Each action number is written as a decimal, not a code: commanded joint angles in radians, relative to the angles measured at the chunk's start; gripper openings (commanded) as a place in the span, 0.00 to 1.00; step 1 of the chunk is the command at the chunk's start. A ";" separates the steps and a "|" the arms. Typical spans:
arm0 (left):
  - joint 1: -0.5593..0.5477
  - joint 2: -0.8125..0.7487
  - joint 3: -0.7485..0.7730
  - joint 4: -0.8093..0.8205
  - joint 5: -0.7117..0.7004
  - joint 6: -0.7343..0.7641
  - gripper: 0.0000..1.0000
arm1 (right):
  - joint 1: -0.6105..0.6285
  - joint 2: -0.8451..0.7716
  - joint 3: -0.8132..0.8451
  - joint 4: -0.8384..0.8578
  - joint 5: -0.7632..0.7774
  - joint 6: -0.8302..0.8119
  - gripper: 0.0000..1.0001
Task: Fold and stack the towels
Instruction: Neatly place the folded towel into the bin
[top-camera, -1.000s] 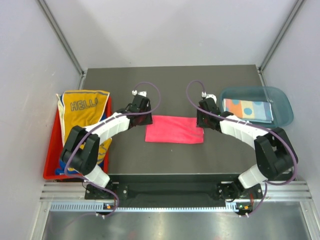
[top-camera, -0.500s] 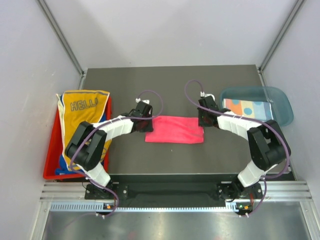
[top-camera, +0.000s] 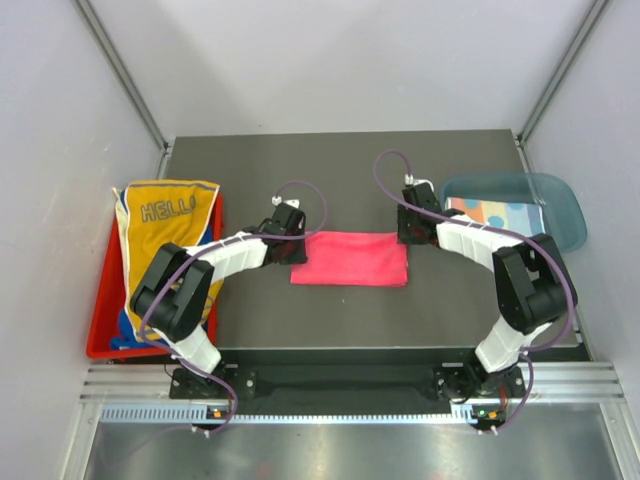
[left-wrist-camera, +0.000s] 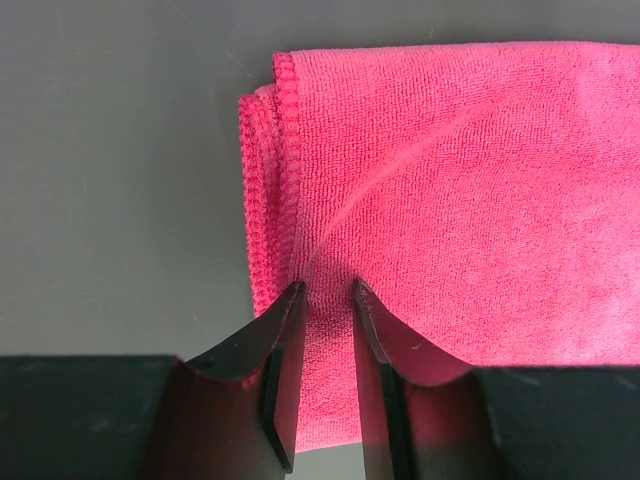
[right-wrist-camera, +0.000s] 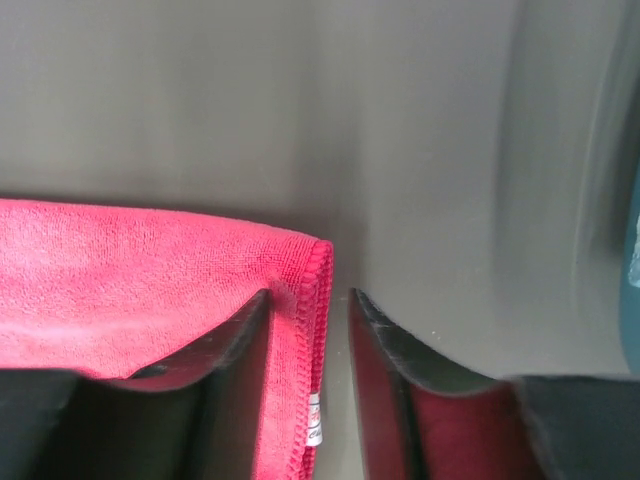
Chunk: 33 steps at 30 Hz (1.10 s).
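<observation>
Towels sit in three places: the yellow HELLO towel (top-camera: 165, 215) waits heaped in the red tray (top-camera: 98, 335) at far left. On the bench (top-camera: 340, 170) the left fingers (left-wrist-camera: 283, 380), narrowly apart, rest on the pink towel (top-camera: 350, 259) just inside its doubled left hem while the right fingers (right-wrist-camera: 235, 340), also apart, straddle its right hem, probably to take both ends for another fold. Right of them the dotted towel (top-camera: 495, 218) lies flat in the teal bin (top-camera: 570, 225), seemingly starting the stack.

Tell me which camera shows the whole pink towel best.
Top external: the pink towel lies whole, a folded rectangle. Left wrist shows only its left end and stitched hem; right wrist only its right corner.
</observation>
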 joint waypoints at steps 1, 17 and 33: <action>-0.003 -0.009 0.003 0.002 -0.012 0.002 0.31 | -0.009 -0.050 -0.013 0.013 0.003 -0.005 0.43; -0.003 -0.127 0.166 -0.126 -0.052 0.015 0.37 | -0.009 -0.165 -0.149 -0.010 -0.116 0.023 0.58; -0.003 -0.334 0.100 -0.155 -0.020 0.013 0.38 | 0.067 -0.030 -0.118 -0.017 -0.091 0.121 0.52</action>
